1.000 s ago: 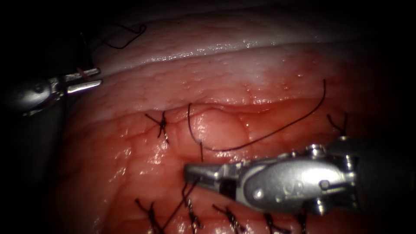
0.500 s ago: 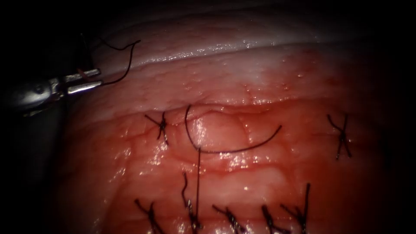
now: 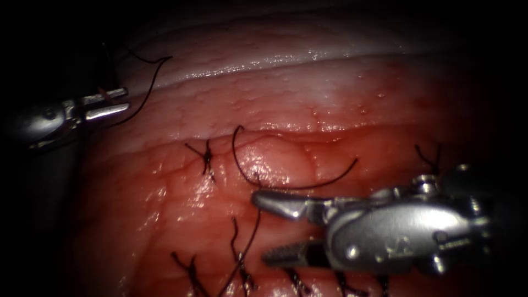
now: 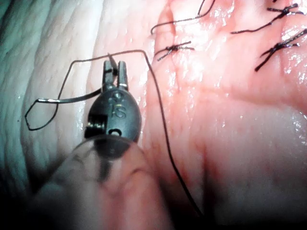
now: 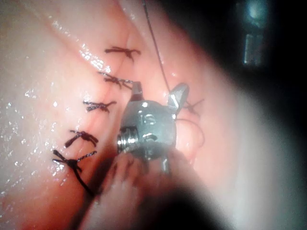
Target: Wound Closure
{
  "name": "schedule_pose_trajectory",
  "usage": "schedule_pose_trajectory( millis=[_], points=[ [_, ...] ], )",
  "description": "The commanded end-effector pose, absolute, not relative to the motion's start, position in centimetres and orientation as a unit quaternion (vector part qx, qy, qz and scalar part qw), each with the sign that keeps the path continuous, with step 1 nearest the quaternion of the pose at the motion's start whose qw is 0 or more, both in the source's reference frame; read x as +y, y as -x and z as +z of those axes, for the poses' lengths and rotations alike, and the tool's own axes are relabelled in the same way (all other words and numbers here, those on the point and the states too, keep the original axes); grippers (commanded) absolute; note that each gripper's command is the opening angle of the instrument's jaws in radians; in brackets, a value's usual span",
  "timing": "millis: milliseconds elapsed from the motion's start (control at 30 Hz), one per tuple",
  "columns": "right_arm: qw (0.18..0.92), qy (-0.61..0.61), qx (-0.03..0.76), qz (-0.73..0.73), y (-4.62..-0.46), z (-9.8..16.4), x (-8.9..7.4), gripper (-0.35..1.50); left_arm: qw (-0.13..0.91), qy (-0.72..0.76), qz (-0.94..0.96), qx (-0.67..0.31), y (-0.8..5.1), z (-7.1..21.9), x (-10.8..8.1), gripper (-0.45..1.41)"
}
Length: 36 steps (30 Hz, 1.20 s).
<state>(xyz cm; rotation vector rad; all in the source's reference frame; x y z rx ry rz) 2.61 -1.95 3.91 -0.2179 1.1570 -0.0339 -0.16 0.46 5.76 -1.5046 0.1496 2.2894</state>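
Tissue (image 3: 341, 110) bg: L tool (image 3: 104, 104) grips needle (image 3: 144, 88); R tool (image 3: 275, 228) agape.

Two pincers, left (image 3: 107, 103) and right (image 3: 275, 228), one tissue (image 3: 286, 115), one loose thread (image 3: 291, 184), several knotted stitches (image 3: 207, 158)

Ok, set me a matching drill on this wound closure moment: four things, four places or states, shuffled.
Things:
1. right tool
2. left tool
3. loose curved thread
4. knotted stitch with crossed ends

Places or states:
A. at the endoscope view's left edge, thread by its tips
B. jaws open, gripping nothing
C. tied in the tissue, left of the curved thread
D. lying on the tissue just above the right tool's upper jaw

Pairs: 1-B, 2-A, 3-D, 4-C
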Motion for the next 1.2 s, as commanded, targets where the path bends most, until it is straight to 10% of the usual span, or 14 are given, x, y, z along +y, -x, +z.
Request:
schedule_pose_trajectory(
  millis=[33, 333, 367, 467, 1200],
  points=[
    [0.832, 0.105, 0.545, -0.016, -2.67, 4.1, -1.9, 1.48, 0.197, 0.539, 0.817, 0.054, 0.21, 5.8, 0.5, -0.45],
    [0.834, 0.108, 0.541, -0.005, -2.77, 4.6, -1.7, 1.18, 0.196, 0.537, 0.819, 0.054, 0.24, 5.8, 0.5, -0.45],
    [0.834, 0.107, 0.541, -0.002, -2.77, 4.7, -1.7, 1.01, 0.196, 0.537, 0.819, 0.054, 0.24, 5.8, 0.5, -0.45],
    [0.833, 0.089, 0.546, 0.009, -2.80, 4.6, -1.8, -0.35, 0.196, 0.537, 0.819, 0.054, 0.24, 5.8, 0.5, -0.45],
    [0.844, 0.015, 0.536, 0.019, -2.64, 3.4, -2.6, -0.35, 0.195, 0.535, 0.820, 0.053, 0.24, 5.8, 0.5, -0.45]
  ],
)
